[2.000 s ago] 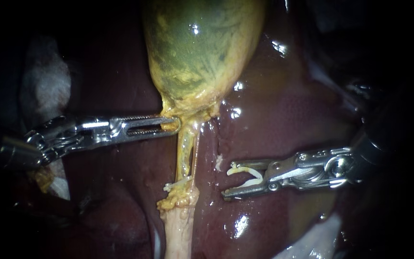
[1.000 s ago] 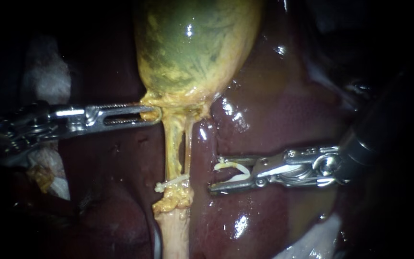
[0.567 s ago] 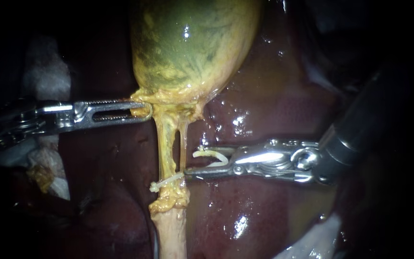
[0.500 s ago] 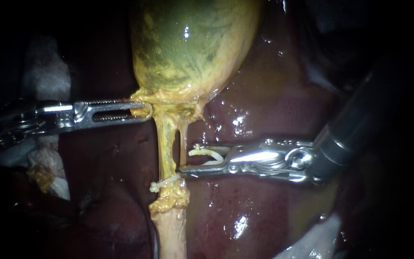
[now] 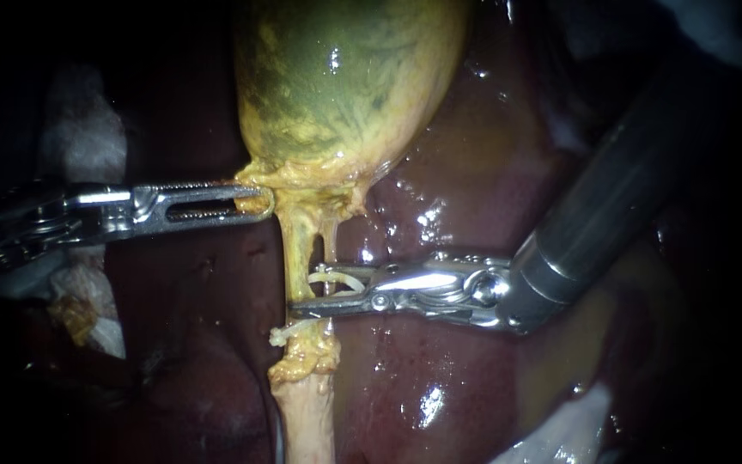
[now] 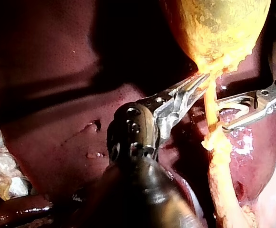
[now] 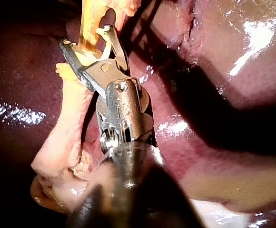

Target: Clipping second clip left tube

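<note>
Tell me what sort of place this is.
Likely a surgical practice bench: a glossy dark-red liver, a green-yellow gallbladder, my slender metal left instrument gripping its neck, my right instrument holding an open white clip at a yellow tube.

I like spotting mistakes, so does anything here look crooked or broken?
The small white clip on the yellow tube sits slanted, one end poking out sideways. In the left wrist view the liver has a small dark pit beside my left instrument, which may be a nick. Nothing looks spilled.
</note>
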`<state>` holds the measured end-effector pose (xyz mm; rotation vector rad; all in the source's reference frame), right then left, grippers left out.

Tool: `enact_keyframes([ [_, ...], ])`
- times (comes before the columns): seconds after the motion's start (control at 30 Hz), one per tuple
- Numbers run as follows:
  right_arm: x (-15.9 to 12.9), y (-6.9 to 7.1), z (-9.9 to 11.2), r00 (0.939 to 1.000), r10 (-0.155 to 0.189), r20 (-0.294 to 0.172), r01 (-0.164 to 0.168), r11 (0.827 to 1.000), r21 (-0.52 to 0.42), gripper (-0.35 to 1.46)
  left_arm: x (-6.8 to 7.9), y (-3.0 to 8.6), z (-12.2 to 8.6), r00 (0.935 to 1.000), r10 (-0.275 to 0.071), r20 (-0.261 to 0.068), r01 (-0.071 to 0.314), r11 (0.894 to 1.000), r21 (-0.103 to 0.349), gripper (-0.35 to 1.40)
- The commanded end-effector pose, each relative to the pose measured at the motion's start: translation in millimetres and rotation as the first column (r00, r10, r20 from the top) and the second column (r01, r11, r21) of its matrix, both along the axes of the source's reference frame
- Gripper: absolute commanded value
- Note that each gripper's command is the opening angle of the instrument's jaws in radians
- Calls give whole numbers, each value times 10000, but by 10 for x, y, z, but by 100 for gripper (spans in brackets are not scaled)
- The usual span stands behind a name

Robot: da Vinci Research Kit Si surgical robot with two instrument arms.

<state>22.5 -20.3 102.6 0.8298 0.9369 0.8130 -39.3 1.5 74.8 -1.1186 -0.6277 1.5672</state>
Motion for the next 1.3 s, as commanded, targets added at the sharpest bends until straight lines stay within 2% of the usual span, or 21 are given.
enact_keyframes([
  [0.03, 1, -1, 2, 10000, 3, -1, -3, 10000, -26, 58, 0, 0, 0, 10000, -8, -5, 8, 10000, -3, -35],
  [0.23, 6, -5, 11, 10000, 26, 10, -25, 10000, -74, 58, -1, -1, -2, 10000, -16, -12, 16, 10000, -2, -35],
  [0.63, 26, -5, 9, 10000, 81, 7, -81, 10000, -45, 55, -4, -2, -4, 10000, -33, -25, 33, 10000, 0, -35],
  [0.7, 26, -5, 9, 9999, 3, 133, -2, 10000, -49, 54, -4, -2, -4, 10000, -34, -25, 34, 10000, 0, -35],
  [0.83, 29, -5, 10, 9966, -492, 661, 517, 9980, -360, 54, -4, -2, -4, 10000, -34, -26, 34, 10000, 0, -35],
  [0.93, 30, -4, 10, 9933, -723, 902, 770, 9958, -499, 55, -4, -2, -4, 10000, -34, -26, 34, 10000, 0, -35],
  [1.3, 39, -1, 10, 9917, -940, 874, 995, 9932, -607, 51, -4, -2, -4, 10000, -37, -28, 37, 10000, 1, -35],
])
